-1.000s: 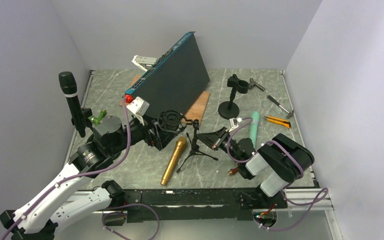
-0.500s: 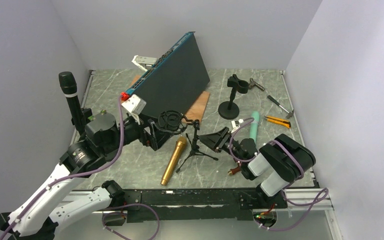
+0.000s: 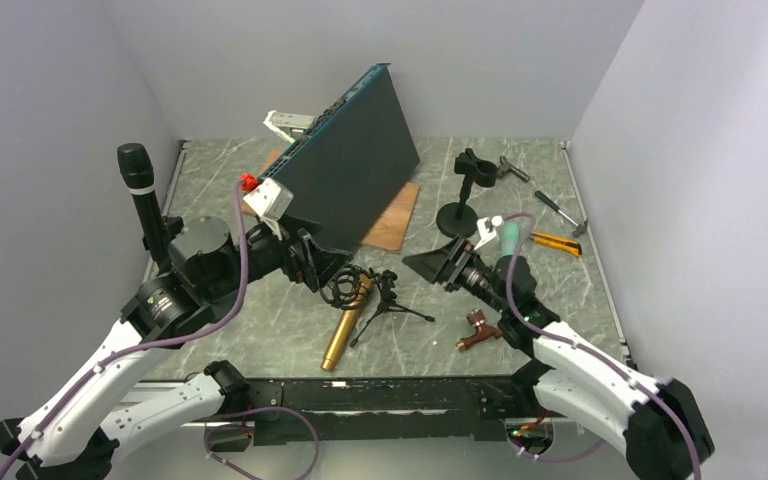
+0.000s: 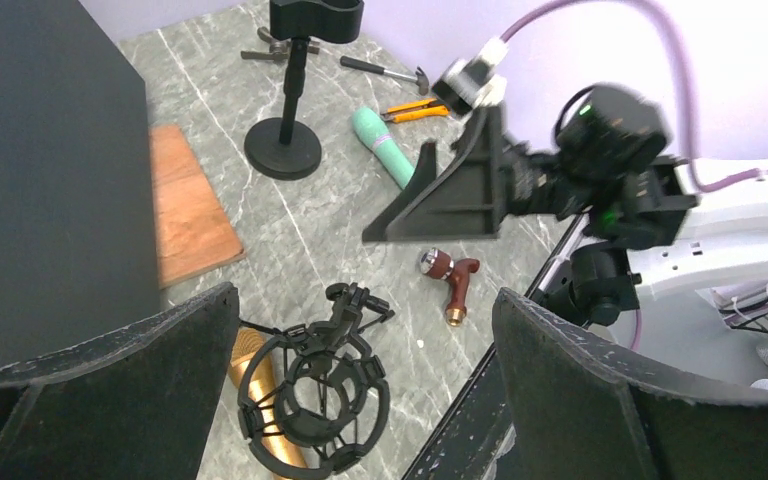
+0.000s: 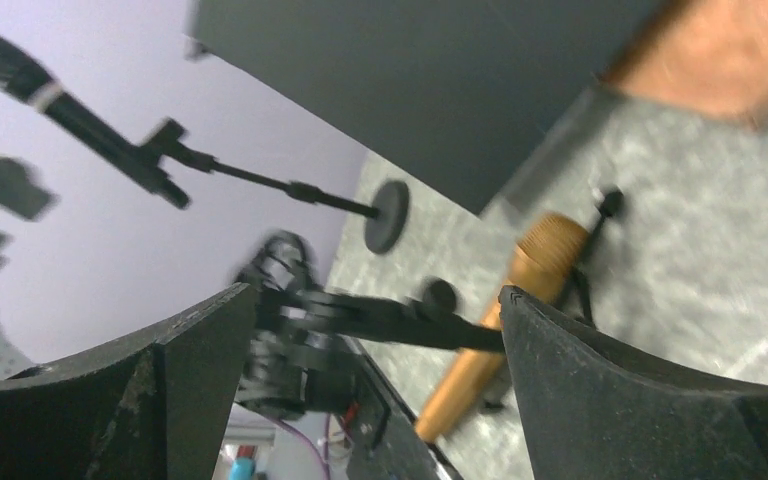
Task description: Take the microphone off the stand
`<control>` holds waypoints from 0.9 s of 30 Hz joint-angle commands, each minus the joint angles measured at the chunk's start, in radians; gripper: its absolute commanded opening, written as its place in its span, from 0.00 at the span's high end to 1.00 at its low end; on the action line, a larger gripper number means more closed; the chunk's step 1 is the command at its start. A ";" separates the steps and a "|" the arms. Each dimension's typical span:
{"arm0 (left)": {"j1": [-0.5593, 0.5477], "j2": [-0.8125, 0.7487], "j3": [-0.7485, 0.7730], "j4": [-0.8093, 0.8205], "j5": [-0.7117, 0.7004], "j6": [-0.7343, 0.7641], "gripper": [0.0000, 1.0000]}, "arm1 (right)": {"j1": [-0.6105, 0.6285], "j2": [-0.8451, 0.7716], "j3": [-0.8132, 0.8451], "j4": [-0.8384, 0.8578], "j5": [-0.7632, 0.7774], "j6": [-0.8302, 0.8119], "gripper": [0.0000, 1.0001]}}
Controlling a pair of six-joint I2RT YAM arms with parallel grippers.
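A gold microphone lies flat on the marble table, its head under the ring of a black shock mount. That mount belongs to a small tripod stand, which stands upright beside the mic. My left gripper hangs open well above the mount and the gold mic, touching neither. My right gripper is open and empty to the right of the tripod, facing the gold mic. A black microphone stands clipped in a tall stand at the far left.
A large dark board leans on a wooden plate at the back. An empty clip stand, a teal handle, a utility knife and a brown nozzle lie on the right.
My right gripper has opened and risen a little. The shock mount has come down lower on its tripod. My left gripper has risen a little.
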 commanded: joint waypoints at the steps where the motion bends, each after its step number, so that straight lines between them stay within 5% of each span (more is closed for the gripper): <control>1: 0.000 0.033 0.023 0.077 0.034 0.006 0.01 | -0.004 -0.134 0.224 -0.384 0.047 -0.151 0.06; 12: 0.002 -0.015 0.015 0.008 -0.014 0.026 0.01 | 0.055 -0.076 0.489 -0.670 0.031 -0.404 0.05; 19: 0.002 0.005 0.210 -0.217 -0.065 0.136 0.01 | 0.278 -0.050 0.551 -0.678 0.234 -0.503 0.05; 27: 0.003 -0.019 0.411 -0.431 -0.248 0.234 0.01 | 0.334 -0.017 0.582 -0.674 0.287 -0.569 0.05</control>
